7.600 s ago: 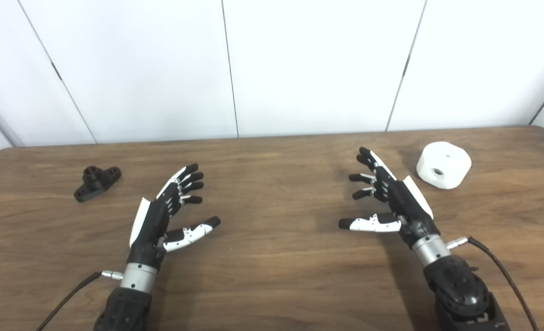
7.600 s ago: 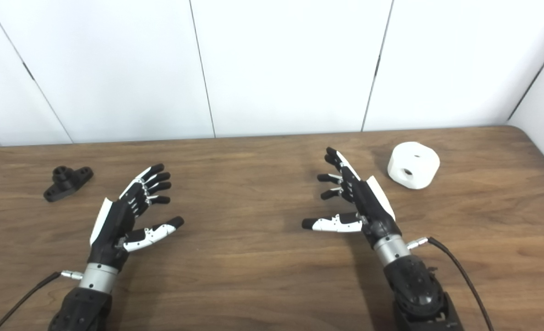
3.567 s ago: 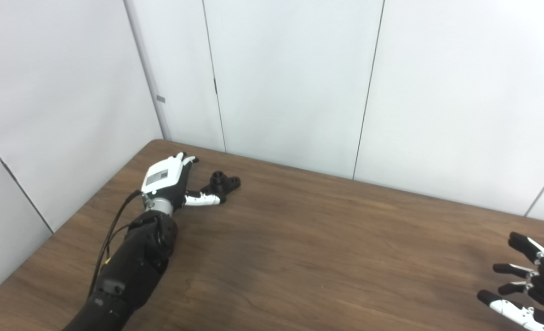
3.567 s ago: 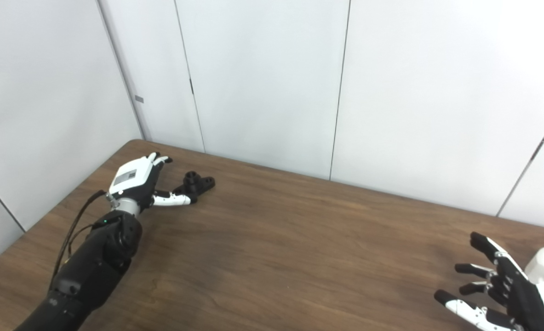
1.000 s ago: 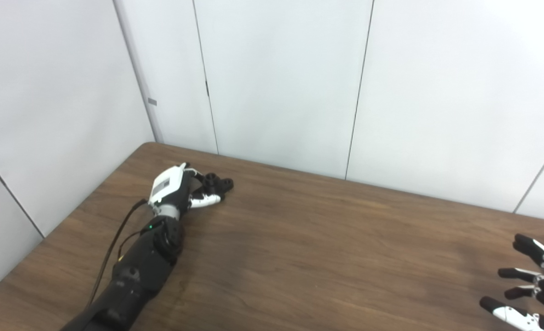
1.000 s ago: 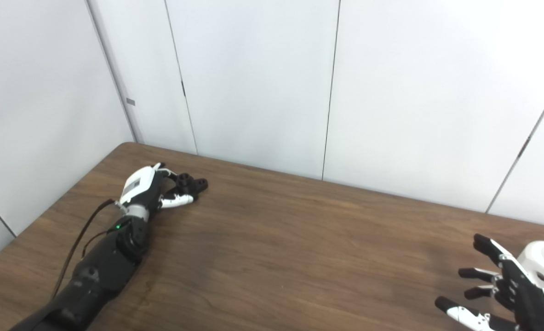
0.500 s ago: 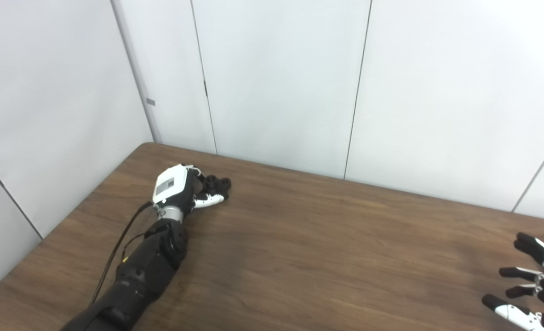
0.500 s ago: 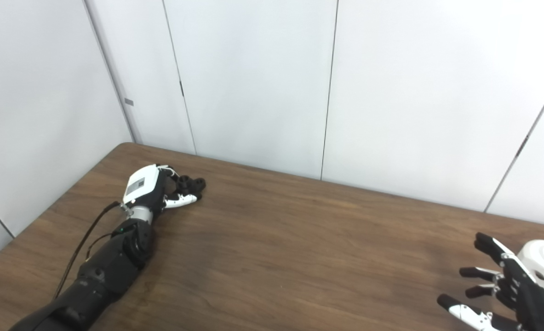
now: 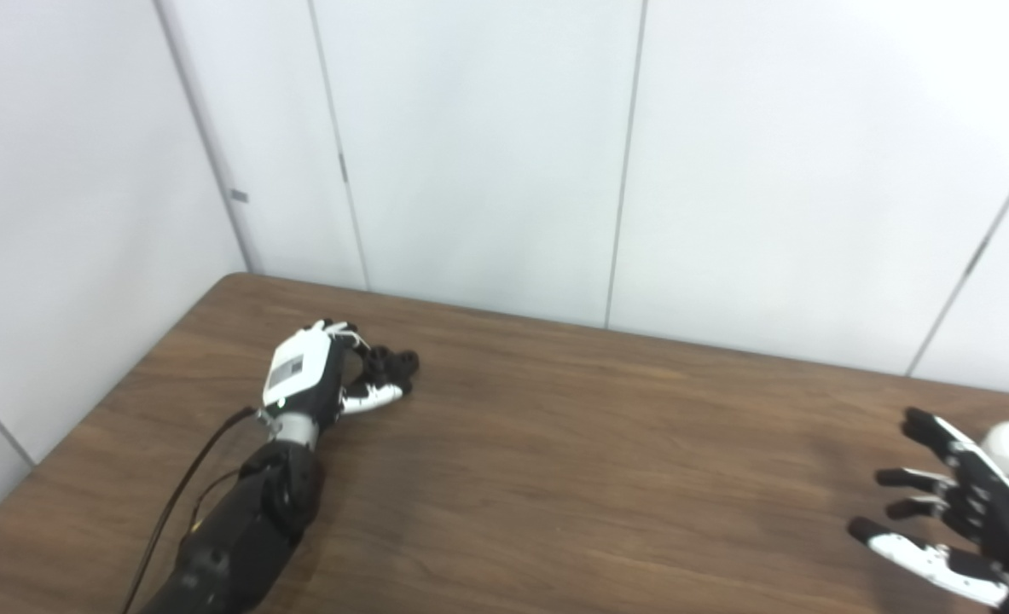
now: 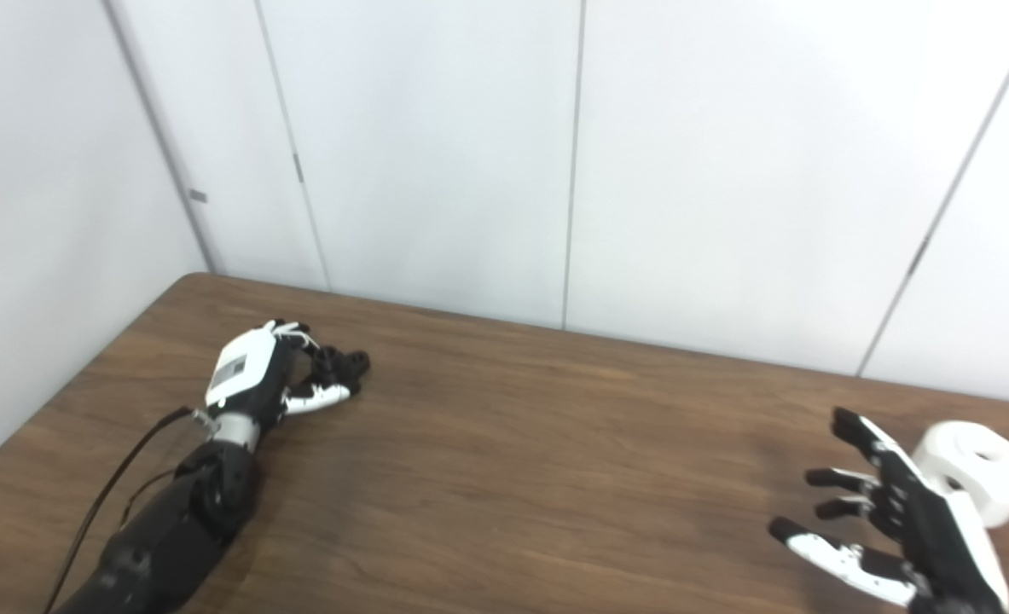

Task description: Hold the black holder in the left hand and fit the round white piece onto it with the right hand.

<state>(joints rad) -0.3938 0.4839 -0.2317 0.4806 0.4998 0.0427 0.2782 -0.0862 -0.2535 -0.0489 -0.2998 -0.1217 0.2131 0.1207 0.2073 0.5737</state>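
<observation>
1. Black holder [image 9: 389,362] sits at the table's [image 9: 555,477] far-left corner, now wrapped by the left hand [image 9: 312,379], which closed on it moments ago.
2. Grasp looks secured; lifting comes next.
3. Right hand [image 10: 896,520] waits spread, empty, just beside the round white piece [image 10: 977,469].

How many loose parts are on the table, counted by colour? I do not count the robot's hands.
Black: 1, the black holder, with the left hand closed around it.
White: 1, the round white piece, behind the open right hand.
Total: 2
</observation>
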